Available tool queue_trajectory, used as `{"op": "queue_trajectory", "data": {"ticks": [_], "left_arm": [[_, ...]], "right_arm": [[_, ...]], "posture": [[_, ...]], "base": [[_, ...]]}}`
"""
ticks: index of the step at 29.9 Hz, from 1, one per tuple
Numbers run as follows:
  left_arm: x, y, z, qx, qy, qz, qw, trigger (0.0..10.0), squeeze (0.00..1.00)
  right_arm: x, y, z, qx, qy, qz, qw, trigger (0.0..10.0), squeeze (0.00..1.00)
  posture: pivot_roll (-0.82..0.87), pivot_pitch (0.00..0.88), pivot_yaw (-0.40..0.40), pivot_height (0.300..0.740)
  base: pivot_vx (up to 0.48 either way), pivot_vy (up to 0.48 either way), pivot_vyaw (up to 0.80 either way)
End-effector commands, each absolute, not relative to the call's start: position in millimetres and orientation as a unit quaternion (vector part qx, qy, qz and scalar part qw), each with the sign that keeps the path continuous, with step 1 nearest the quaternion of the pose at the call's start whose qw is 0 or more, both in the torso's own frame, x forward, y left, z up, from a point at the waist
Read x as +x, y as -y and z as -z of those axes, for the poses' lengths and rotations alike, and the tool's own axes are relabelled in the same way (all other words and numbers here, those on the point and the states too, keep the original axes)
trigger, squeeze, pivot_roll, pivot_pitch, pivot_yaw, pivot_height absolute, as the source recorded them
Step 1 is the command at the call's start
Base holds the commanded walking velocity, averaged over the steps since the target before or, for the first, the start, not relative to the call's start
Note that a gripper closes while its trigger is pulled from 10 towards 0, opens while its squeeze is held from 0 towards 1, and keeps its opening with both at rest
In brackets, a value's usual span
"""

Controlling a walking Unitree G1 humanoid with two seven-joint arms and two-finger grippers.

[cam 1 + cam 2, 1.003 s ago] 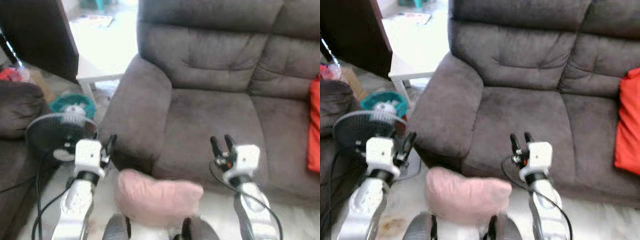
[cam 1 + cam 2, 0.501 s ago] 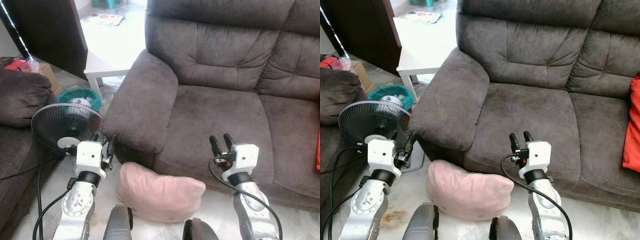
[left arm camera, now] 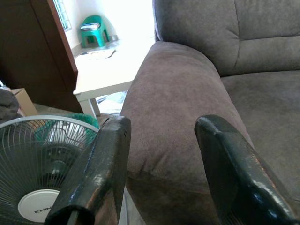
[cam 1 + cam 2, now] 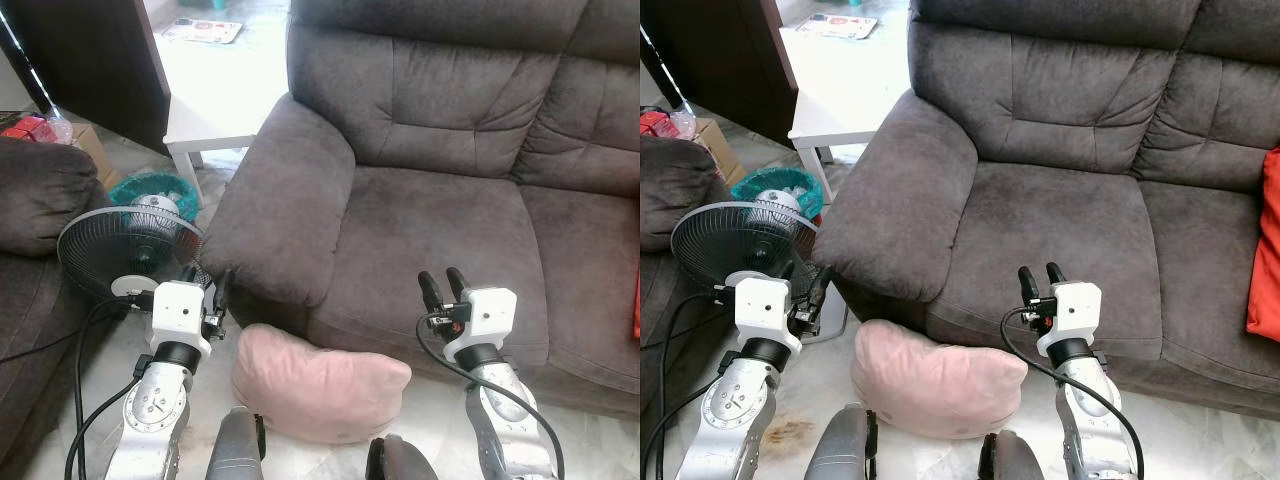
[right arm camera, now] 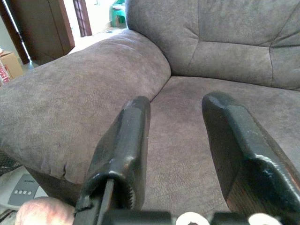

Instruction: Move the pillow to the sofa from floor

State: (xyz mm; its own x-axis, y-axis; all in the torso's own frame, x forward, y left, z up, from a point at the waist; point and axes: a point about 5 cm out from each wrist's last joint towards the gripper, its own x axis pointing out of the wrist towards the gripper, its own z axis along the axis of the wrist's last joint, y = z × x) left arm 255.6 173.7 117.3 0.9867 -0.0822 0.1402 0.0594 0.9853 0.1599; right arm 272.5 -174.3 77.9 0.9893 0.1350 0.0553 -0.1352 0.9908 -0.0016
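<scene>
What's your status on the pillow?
Left gripper and right gripper open, empty, raised. Pillow on the floor against the sofa. Fan stands close by the left gripper.

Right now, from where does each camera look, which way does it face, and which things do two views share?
Left eye view: on the head, looking forward and down at pillow, sofa; left claw, right claw both open.
Right eye view: same scene; fan beside the sofa arm.
Left wrist view: along its black fingers toward sofa arm and fan.
Right wrist view: along its fingers toward the sofa seat.
Both wrist views share the sofa arm.
</scene>
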Motion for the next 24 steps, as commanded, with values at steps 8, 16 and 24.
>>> {"op": "queue_trajectory", "data": {"ticks": [8,16,24], "left_arm": [[256.3,-172.5,-116.1,0.078,0.071,0.036,0.994,10.0,0.0],[256.5,-173.3,-115.6,0.079,0.07,0.035,0.994,10.0,0.0],[256.4,-173.2,-115.5,0.079,0.07,0.033,0.994,10.0,0.0]], "right_arm": [[272.7,171.7,-78.8,0.0,0.029,-0.07,0.997,10.0,0.0],[272.4,174.5,-78.4,-0.002,0.03,-0.068,0.997,10.0,0.0],[272.2,172.5,-77.9,-0.002,0.028,-0.072,0.997,10.0,0.0]], "posture": [[0.17,0.12,-0.029,0.579],[0.17,0.123,-0.03,0.579],[0.17,0.127,-0.031,0.579]], "base": [[0.0,0.0,0.0],[0.0,0.0,0.0],[0.0,0.0,0.0]]}}
